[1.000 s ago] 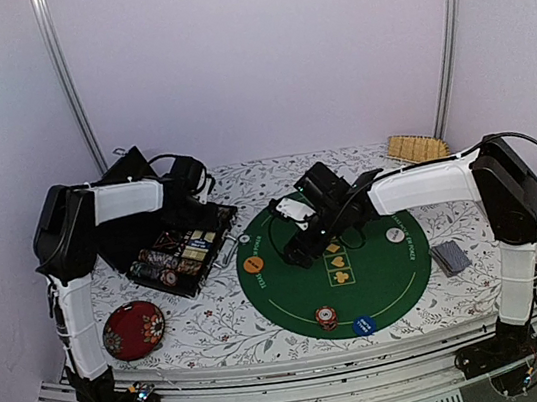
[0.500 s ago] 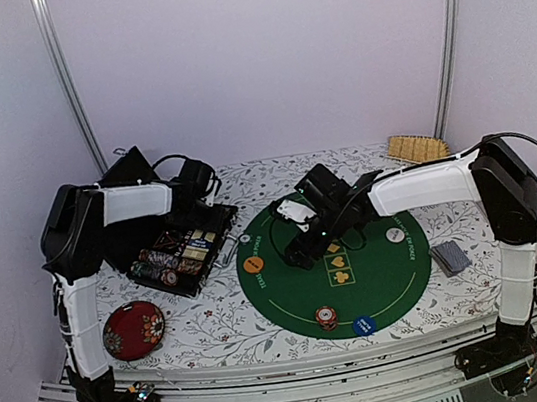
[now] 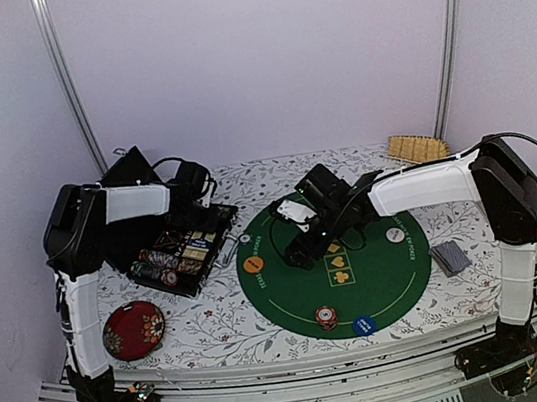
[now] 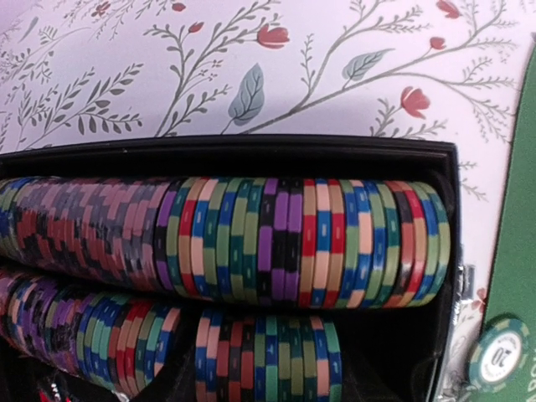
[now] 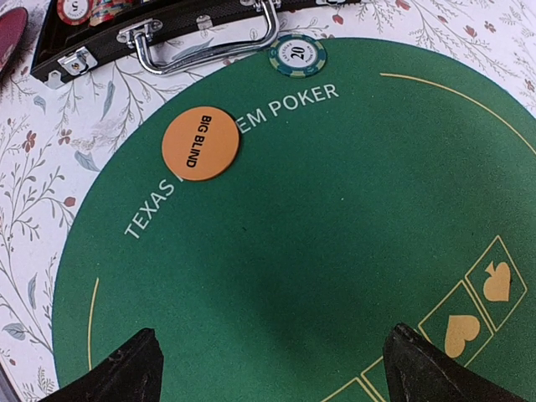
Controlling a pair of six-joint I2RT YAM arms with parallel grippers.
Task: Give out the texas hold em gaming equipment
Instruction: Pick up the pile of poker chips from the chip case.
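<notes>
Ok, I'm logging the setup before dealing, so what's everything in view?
Poker mat: one, green, table centre.
Chip case: one, black, chip-filled, left of mat.
Marker discs: three, orange, white, blue, on mat.
Chip stack: one, red, mat's near edge.
Single chip: one, green, mat edge by case.
Card deck: one, grey-blue, right of mat.
Dish: one, red, near left.
Woven piece: one, tan, far right.
Left gripper: over case, state unclear.
Right gripper: open, over mat.
</notes>
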